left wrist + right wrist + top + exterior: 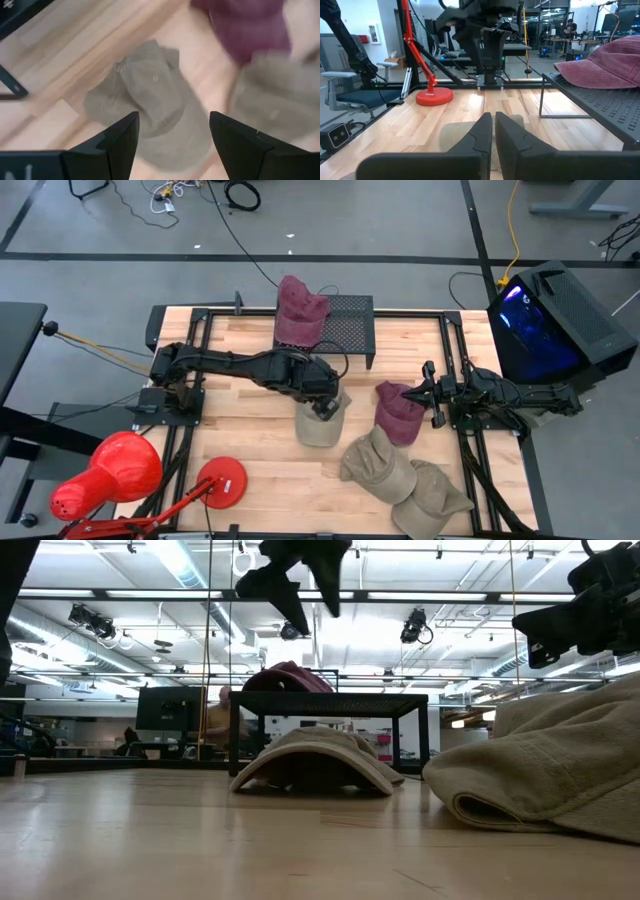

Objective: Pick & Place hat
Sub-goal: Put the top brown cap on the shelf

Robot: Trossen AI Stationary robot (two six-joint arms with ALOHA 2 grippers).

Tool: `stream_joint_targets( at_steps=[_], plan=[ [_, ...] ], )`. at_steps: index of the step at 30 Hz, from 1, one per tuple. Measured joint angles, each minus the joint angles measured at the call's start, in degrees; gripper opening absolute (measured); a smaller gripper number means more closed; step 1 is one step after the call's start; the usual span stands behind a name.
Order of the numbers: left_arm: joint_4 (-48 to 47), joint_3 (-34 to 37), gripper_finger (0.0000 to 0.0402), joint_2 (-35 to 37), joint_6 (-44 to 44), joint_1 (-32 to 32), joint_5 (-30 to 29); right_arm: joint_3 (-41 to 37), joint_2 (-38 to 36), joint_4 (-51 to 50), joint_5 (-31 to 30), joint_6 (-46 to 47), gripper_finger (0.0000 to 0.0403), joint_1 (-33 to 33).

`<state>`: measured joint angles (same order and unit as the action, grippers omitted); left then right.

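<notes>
A khaki hat (pixel 322 423) lies brim-down on the wooden table near its middle; it also shows as a khaki hat (pixel 150 100) in the left wrist view and as a low dome (pixel 315 760) in the low view. My left gripper (pixel 172 135) hangs open above it, pointing steeply down, well clear of the crown, and appears at the top of the low view as the left gripper (pixel 300 585). A maroon hat (pixel 300 310) rests on the black rack (pixel 345 325) at the far edge. My right gripper (pixel 493 125) waits shut at the table's right side.
A second maroon hat (pixel 400 412) lies just in front of the right gripper (pixel 432 392). Two more khaki hats (pixel 378 462) (pixel 430 498) lie toward the near right. A red desk lamp (pixel 110 470) and its round base (pixel 220 480) stand at the near left.
</notes>
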<state>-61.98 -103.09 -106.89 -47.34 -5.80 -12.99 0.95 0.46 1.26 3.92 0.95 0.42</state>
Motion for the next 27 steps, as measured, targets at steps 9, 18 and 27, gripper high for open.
stream_joint_targets(
  at_steps=[9,18,27],
  plan=[
    [-2.9,0.0,0.0248,0.0,18.5,-0.6,3.8,0.0,0.0,0.0,0.0,0.0,0.0027,0.0],
    [-2.7,0.0,0.0248,0.0,23.8,-0.5,2.6,0.0,0.0,0.0,0.0,0.0,0.0027,0.0],
    [-2.9,0.0,0.0248,0.0,27.3,-0.5,2.0,0.0,0.0,0.0,0.0,0.0,0.0027,0.0]
  ],
)
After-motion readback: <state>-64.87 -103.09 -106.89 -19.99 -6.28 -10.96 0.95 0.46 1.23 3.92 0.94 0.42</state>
